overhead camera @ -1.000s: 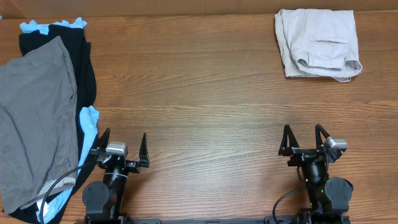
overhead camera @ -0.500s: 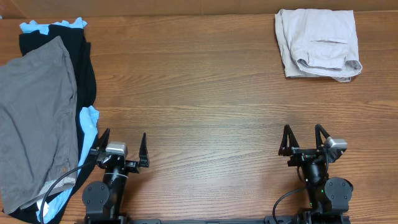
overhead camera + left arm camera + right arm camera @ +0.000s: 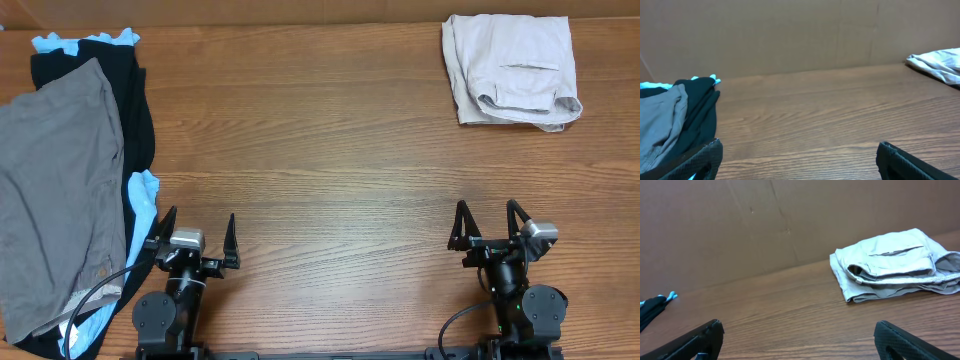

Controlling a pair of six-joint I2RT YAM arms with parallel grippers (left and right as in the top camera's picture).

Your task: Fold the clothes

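The clothes, one pair of light beige shorts (image 3: 512, 70), lie folded into a compact bundle at the table's far right corner; the right wrist view shows them (image 3: 895, 262) at upper right, and the left wrist view catches only an edge (image 3: 939, 62). My left gripper (image 3: 196, 235) stands open near the front edge at left, nothing between its fingers (image 3: 799, 150). My right gripper (image 3: 489, 225) stands open near the front edge at right, also with nothing in it (image 3: 799, 330), well short of the shorts.
A pile of other garments lies along the left side: a grey one (image 3: 55, 190) on top of black (image 3: 125, 90) and light-blue (image 3: 145, 205) ones, close beside my left gripper. A brown cardboard wall (image 3: 790, 35) stands behind the wooden table (image 3: 320, 160).
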